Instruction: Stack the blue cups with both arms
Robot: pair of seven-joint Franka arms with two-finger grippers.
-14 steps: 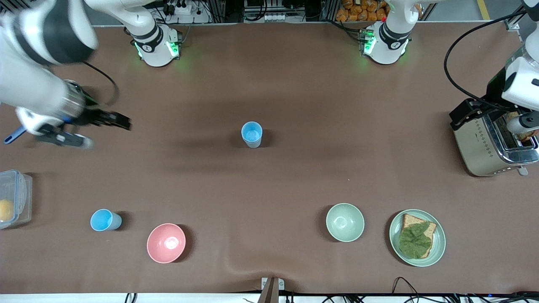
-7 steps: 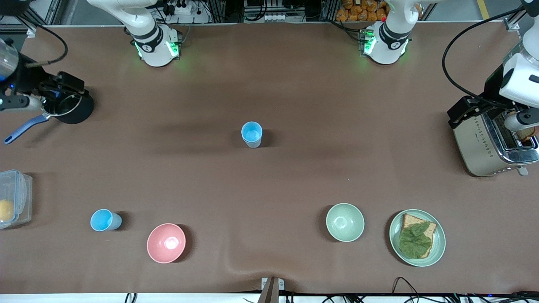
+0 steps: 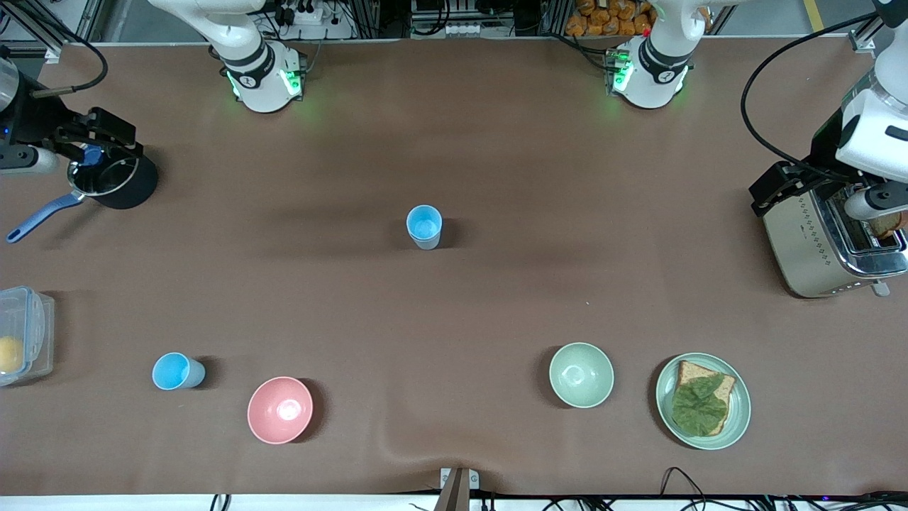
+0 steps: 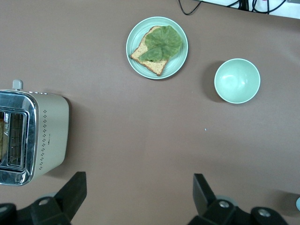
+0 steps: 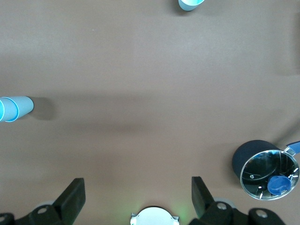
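A light-blue cup stack [image 3: 424,227], showing two rims, stands upright at the table's middle; it also shows in the right wrist view [image 5: 16,108]. A single blue cup [image 3: 177,372] stands nearer the front camera, toward the right arm's end, beside the pink bowl [image 3: 279,410]; it also shows in the right wrist view [image 5: 191,3]. My right gripper [image 3: 103,133] [image 5: 137,194] is open and empty, high over the table by the black pot [image 3: 117,183]. My left gripper [image 3: 773,186] [image 4: 139,192] is open and empty, over the table beside the toaster [image 3: 826,241].
A pale green bowl [image 3: 581,375] and a green plate [image 3: 738,419] with bread and lettuce sit toward the left arm's end. A clear lidded box [image 3: 25,333] sits at the right arm's end. The pot [image 5: 267,168] has a blue handle.
My right arm has swung back from over the table to the pot at its end of the table. My left gripper has shifted slightly by the toaster. The cups have not moved.
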